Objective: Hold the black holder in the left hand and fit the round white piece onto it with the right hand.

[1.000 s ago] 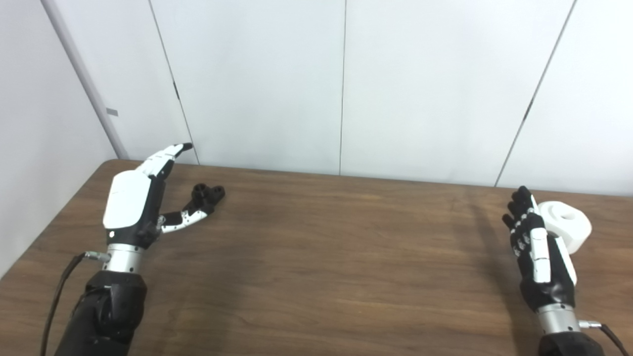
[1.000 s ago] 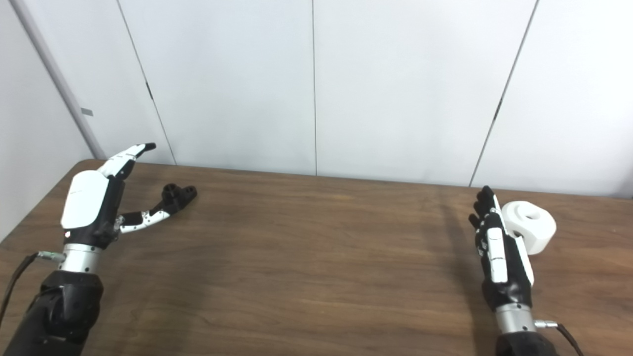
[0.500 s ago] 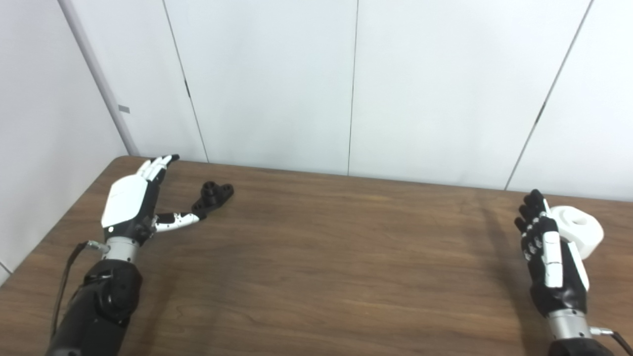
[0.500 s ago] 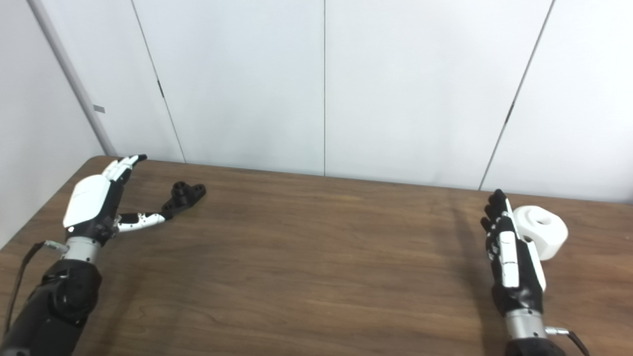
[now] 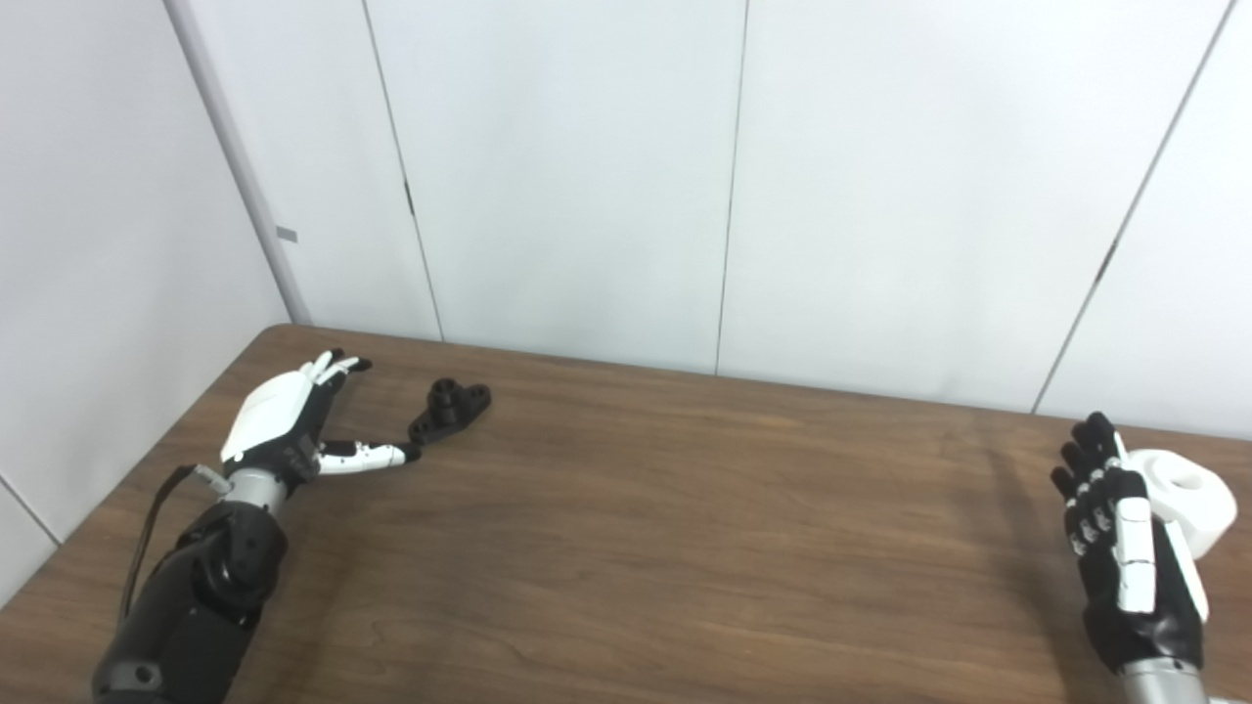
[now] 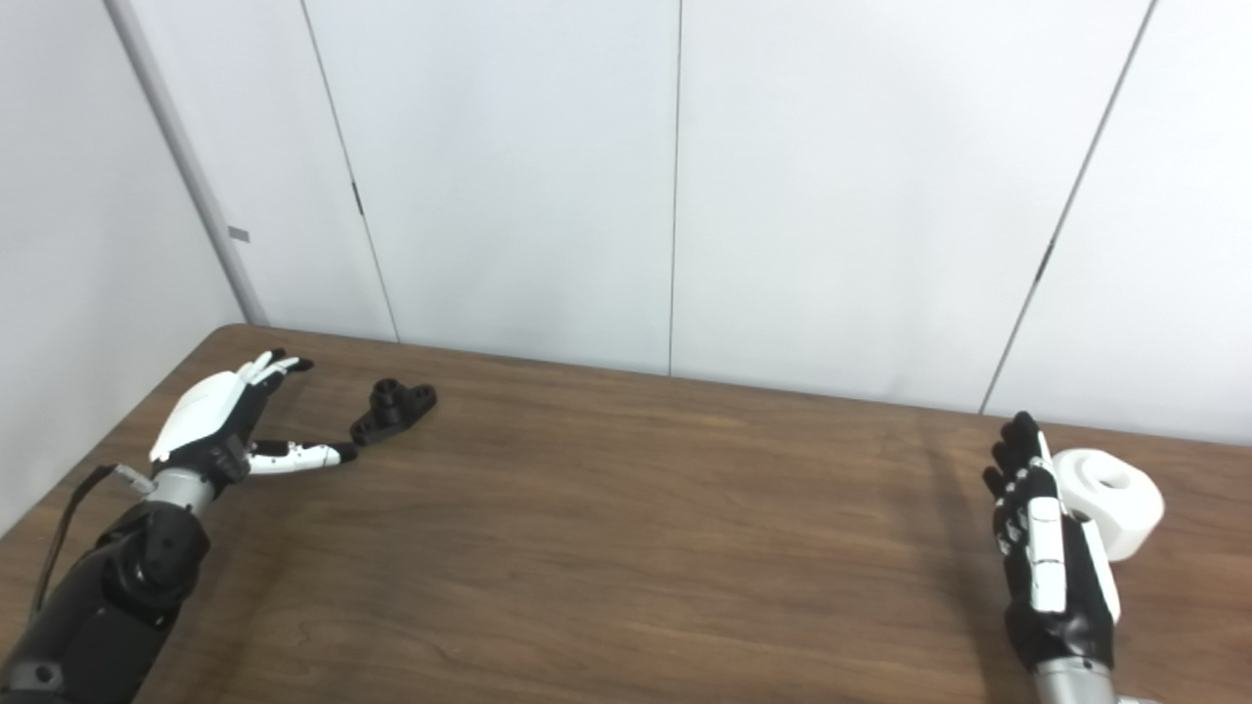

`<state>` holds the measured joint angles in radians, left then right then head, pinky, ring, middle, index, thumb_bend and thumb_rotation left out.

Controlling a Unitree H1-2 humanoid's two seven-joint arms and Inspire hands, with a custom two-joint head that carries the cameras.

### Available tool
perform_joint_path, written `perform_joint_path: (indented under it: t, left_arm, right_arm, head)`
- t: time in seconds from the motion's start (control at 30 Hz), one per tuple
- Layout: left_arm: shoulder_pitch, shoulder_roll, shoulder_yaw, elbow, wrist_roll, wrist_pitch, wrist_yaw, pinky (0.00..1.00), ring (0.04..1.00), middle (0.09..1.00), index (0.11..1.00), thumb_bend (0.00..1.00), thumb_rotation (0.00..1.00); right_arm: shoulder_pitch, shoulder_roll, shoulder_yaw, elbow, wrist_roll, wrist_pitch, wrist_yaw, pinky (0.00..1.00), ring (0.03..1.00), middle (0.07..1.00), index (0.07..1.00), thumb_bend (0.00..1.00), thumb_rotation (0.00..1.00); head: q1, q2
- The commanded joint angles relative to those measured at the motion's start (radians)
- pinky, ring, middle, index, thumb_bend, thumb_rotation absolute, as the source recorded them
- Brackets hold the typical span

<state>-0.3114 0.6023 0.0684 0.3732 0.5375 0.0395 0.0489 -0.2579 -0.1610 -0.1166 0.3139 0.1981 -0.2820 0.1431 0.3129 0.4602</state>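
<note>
The black holder [image 5: 450, 411] lies on the brown table [image 5: 685, 528] at the far left. My left hand [image 5: 293, 425] is open, low over the table just left of the holder, its thumb tip close beside it. The round white piece [image 5: 1188, 499] with a hole in its top lies at the far right. My right hand [image 5: 1125, 557] is open, fingers upright, just left of the white piece and partly hiding it. The holder [image 6: 391, 411] and the white piece [image 6: 1115, 499] also show in the right eye view.
White wall panels [image 5: 724, 176] stand right behind the table's far edge. The table's left edge [image 5: 147, 469] runs close by my left arm. The white piece sits near the right border of the picture.
The camera has tilted and shifted, so the whole scene sits lower and further right. My left hand has come down towards the table beside the holder. My right hand keeps its place by the white piece.
</note>
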Motion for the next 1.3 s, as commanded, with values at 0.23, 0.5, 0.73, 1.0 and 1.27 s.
perform_joint_path:
  t: [0.23,0.5,0.73,1.0,1.27]
  left_arm:
    - [-0.066,0.046,-0.026,0.056,-0.055,-0.062,-0.015,1.0,1.0,0.971,0.883,1.0,0.48]
    - [-0.104,0.05,-0.055,0.136,-0.072,-0.104,-0.015,1.0,1.0,0.946,0.856,1.0,0.46]
    - [-0.125,0.054,-0.068,0.188,-0.083,-0.149,-0.004,1.0,0.995,0.933,0.851,1.0,0.44]
    - [-0.134,0.059,-0.072,0.207,-0.078,-0.147,0.0,1.0,0.989,0.931,0.849,0.99,0.43]
    - [-0.148,0.063,-0.057,0.215,-0.109,-0.13,-0.021,0.96,0.988,0.931,0.843,0.98,0.45]
  right_arm:
    - [0.069,0.004,-0.009,0.06,0.032,-0.015,0.028,1.0,1.0,1.0,1.0,0.3,1.0]
    - [0.077,0.01,-0.017,0.033,0.041,0.0,0.02,1.0,1.0,1.0,1.0,0.34,1.0]
    - [0.086,0.01,-0.02,-0.001,0.048,0.02,0.024,1.0,1.0,1.0,1.0,0.32,1.0]
    - [0.096,0.005,-0.023,-0.025,0.049,0.02,0.026,1.0,1.0,1.0,1.0,0.3,1.0]
    - [0.116,0.013,-0.025,-0.09,0.053,0.058,0.018,1.0,1.0,1.0,1.0,0.3,1.0]
  head:
    - [0.027,0.016]
    - [0.032,0.022]
    - [0.043,0.027]
    - [0.067,0.025]
    - [0.069,0.032]
